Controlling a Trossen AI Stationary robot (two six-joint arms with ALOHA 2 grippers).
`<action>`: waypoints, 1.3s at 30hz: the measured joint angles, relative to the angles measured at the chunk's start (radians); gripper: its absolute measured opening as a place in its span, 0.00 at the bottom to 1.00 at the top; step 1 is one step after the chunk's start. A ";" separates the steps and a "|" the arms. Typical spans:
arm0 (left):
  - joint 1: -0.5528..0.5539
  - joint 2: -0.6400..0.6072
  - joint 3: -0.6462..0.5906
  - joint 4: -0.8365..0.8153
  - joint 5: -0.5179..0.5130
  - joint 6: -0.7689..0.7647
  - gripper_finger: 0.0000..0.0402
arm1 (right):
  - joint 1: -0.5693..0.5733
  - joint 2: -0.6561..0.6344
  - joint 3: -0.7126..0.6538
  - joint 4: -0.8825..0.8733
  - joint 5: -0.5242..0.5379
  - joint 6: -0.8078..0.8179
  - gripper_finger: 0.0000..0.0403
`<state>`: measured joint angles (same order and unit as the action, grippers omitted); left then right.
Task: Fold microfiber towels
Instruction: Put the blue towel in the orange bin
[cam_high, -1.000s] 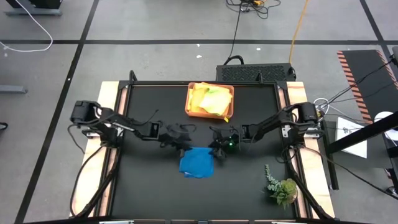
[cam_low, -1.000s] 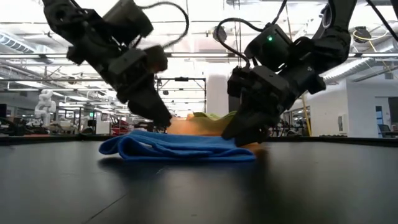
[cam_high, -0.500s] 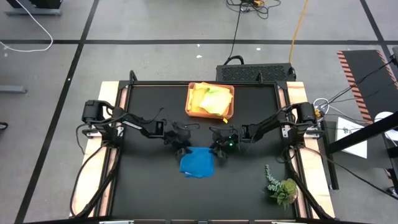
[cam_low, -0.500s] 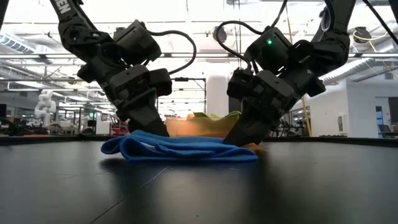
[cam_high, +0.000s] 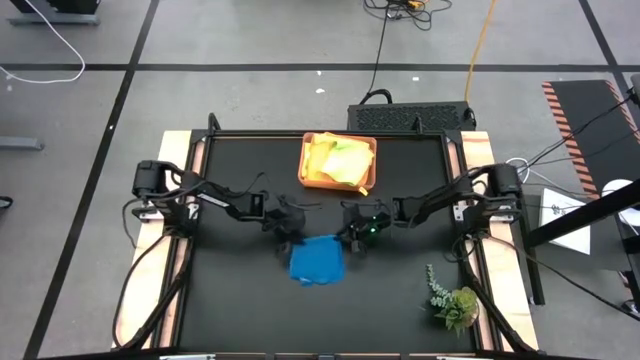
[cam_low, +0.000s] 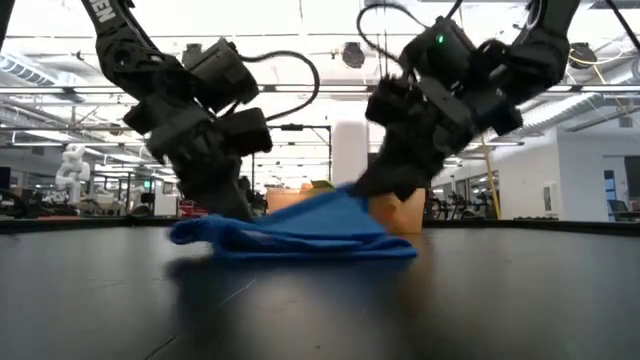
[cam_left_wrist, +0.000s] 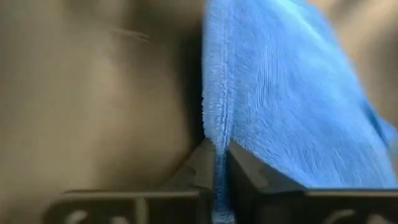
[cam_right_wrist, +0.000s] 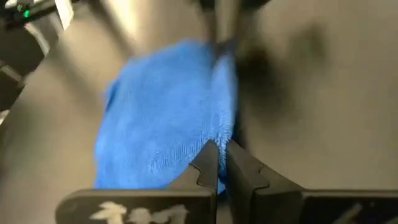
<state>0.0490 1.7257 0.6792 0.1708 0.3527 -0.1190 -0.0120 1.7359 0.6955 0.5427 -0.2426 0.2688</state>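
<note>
While the blue towel lay mid-tabletop, both end effectors pinched its far edge. Left end effector was clamped on one corner, low against the surface; right end effector was clamped on the other corner, lifted clear. Yellow and green towels sat in the tray beyond.
</note>
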 joint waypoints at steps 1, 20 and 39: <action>0.006 -0.011 -0.002 0.000 0.014 0.002 0.05 | -0.002 -0.018 0.001 -0.004 0.010 -0.008 0.01; 0.310 -0.225 0.270 -0.124 -0.151 0.434 0.01 | -0.241 -0.440 0.000 -0.274 0.325 -0.230 0.00; 0.581 0.253 0.696 -0.251 -0.151 0.589 0.05 | -0.646 -0.191 0.002 -0.158 0.194 -0.290 0.01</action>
<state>0.6296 1.9786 1.3755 -0.0798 0.2017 0.4698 -0.6577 1.5450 0.6975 0.3843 -0.0489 -0.0213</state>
